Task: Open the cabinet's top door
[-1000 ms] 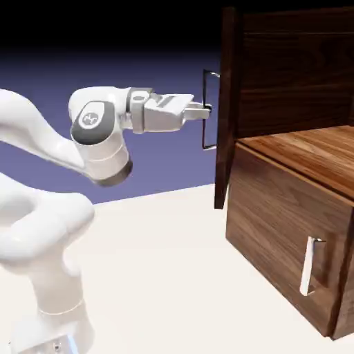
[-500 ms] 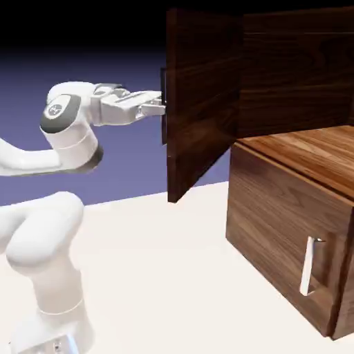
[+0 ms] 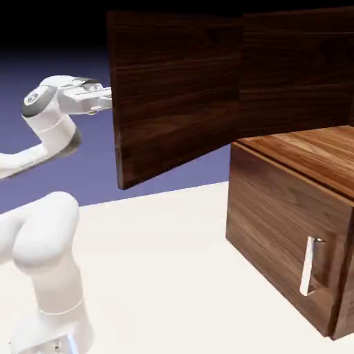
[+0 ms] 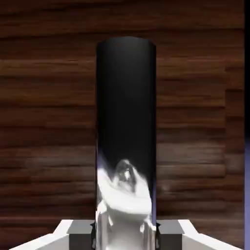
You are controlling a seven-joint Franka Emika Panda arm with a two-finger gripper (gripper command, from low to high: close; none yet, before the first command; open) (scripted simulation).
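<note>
This is looking like a rendered test scene, not a lived-in room: a white robot arm (image 3: pixel 41 228) is rising from a bare, cream-coloured table (image 3: pixel 173 276), and a flat blue-violet backdrop (image 3: pixel 90 166) is fading to black overhead where walls would be. The only furniture standing here is a dark walnut-grain cabinet (image 3: pixel 290 235), its surfaces showing a smooth, computer-drawn sheen.

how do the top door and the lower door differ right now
The top door is swung wide open, away from the cabinet; the lower door sits shut. The top door is the larger panel. The lower door's silver handle is free, while the top door's handle is clamped in the gripper. Both are dark walnut-grain wood.
</note>
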